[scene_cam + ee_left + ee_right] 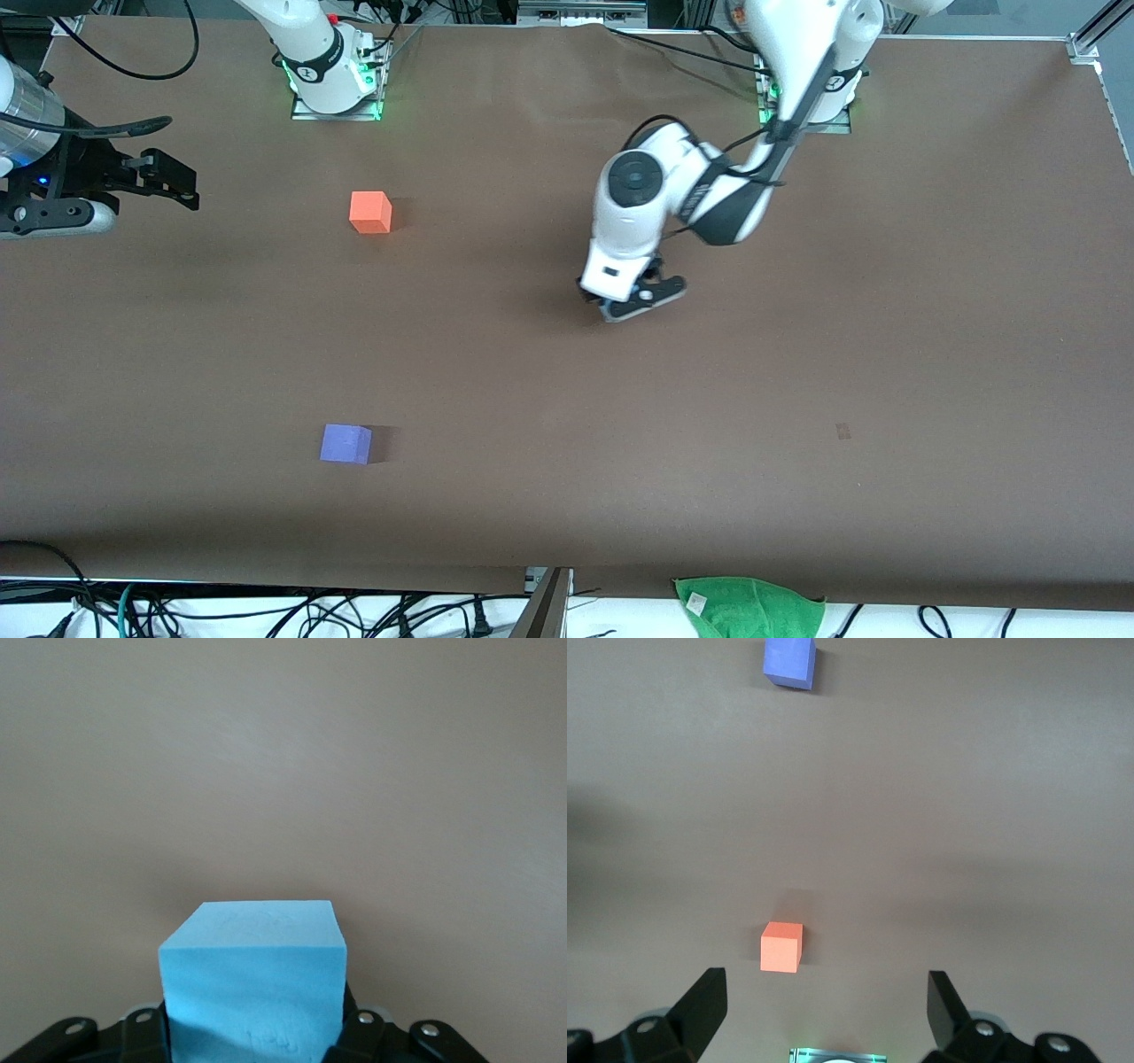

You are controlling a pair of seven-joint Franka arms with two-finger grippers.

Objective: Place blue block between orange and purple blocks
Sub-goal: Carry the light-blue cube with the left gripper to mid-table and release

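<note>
Holding the blue block (252, 979) clamped, the left gripper (631, 297) must carry it toward the right arm's end, where the gap between orange block (370, 213) and purple block (345, 444) lies; the right gripper (824, 1005) waits open.

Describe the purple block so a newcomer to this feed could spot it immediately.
Start at the brown table and look toward the right arm's end. Two cubes sit there apart from each other; the purple block is the one nearer the front camera. Its violet color separates it from the orange block, farther from the camera.
</note>
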